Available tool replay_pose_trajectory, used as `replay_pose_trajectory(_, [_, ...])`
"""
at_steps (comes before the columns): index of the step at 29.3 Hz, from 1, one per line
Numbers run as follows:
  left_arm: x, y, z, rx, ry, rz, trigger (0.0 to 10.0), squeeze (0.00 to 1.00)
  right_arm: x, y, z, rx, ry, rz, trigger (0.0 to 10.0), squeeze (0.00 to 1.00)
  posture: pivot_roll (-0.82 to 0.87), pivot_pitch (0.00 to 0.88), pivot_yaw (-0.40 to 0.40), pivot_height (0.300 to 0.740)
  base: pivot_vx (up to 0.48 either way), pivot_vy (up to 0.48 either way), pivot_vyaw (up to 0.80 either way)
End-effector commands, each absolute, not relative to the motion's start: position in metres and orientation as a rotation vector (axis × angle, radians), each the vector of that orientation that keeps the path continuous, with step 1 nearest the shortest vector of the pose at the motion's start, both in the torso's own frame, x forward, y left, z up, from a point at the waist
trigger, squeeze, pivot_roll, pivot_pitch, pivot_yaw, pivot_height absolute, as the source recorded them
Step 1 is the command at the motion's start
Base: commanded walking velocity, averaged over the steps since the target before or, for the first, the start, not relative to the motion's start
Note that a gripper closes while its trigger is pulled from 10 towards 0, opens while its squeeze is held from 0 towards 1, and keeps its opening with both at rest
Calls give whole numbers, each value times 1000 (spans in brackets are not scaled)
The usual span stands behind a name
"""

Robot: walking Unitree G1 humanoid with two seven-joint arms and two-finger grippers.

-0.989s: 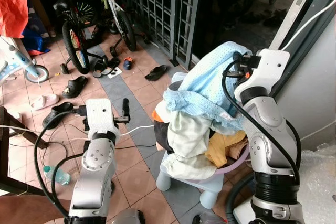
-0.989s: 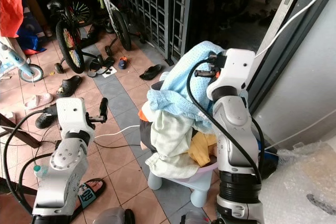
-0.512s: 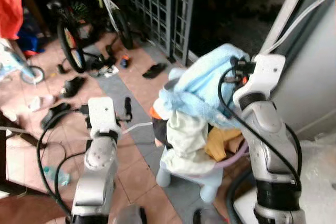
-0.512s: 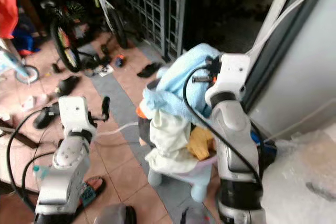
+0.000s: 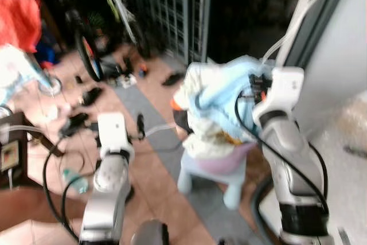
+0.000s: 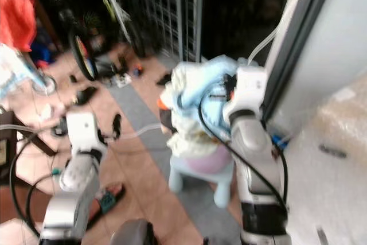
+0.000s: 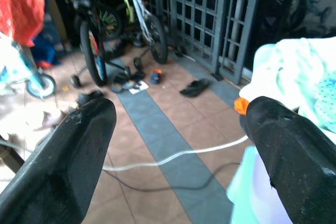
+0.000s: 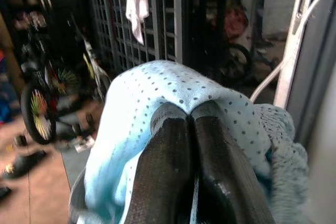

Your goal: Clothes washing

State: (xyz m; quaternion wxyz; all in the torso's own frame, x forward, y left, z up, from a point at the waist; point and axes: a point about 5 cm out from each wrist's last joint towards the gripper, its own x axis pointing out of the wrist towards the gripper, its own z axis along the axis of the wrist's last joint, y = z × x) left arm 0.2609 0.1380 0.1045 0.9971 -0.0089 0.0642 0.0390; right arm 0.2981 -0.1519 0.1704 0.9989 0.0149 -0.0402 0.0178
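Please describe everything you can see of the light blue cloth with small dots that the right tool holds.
The light blue cloth looks like thin, soft fabric printed with small dark dots. It is draped over the right tool, whose two black fingers are pressed together with the cloth pinched between them. It hangs crumpled on top of the laundry pile in the pink basin, which stands on a pale blue stool. A fluffier blue fabric lies beside it.
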Motion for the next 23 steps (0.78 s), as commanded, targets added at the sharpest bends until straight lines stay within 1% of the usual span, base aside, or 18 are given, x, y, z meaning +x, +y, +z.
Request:
replay_pose_trajectory(1, [265, 137, 111, -30, 104, 67, 10000, 0, 300, -149, 181, 22, -120, 39, 10000, 0, -18, 0, 52, 740, 0, 0, 0])
replay_pose_trajectory(9, [267, 137, 121, -44, 72, 55, 10000, 0, 308, -146, 184, 8, -134, 39, 10000, 0, 1, 10, 57, 740, 0, 0, 0])
replay_pose_trajectory(10, [267, 137, 121, -43, 71, 58, 10000, 0, 310, -146, 187, 24, -137, 35, 10000, 0, -1, 20, 70, 740, 0, 0, 0])
replay_pose_trajectory(13, [269, 137, 127, -57, 65, 67, 10000, 0, 316, -147, 198, 49, -160, 22, 10000, 0, -7, 36, 71, 740, 0, 0, 0])
replay_pose_trajectory(16, [270, 136, 131, -64, 47, 60, 10000, 0, 319, -151, 206, 33, -192, 7, 10000, 0, -14, 41, 72, 740, 270, 0, -800])
replay_pose_trajectory(22, [271, 134, 125, -88, 65, 62, 10000, 0, 324, -157, 209, 21, -202, -14, 10000, 0, -18, 36, 74, 740, 311, 0, -800])
replay_pose_trajectory(23, [273, 133, 127, -89, 55, 54, 10000, 0, 327, -162, 210, 9, -207, -37, 10000, 0, -16, 22, 72, 740, 375, 0, -800])
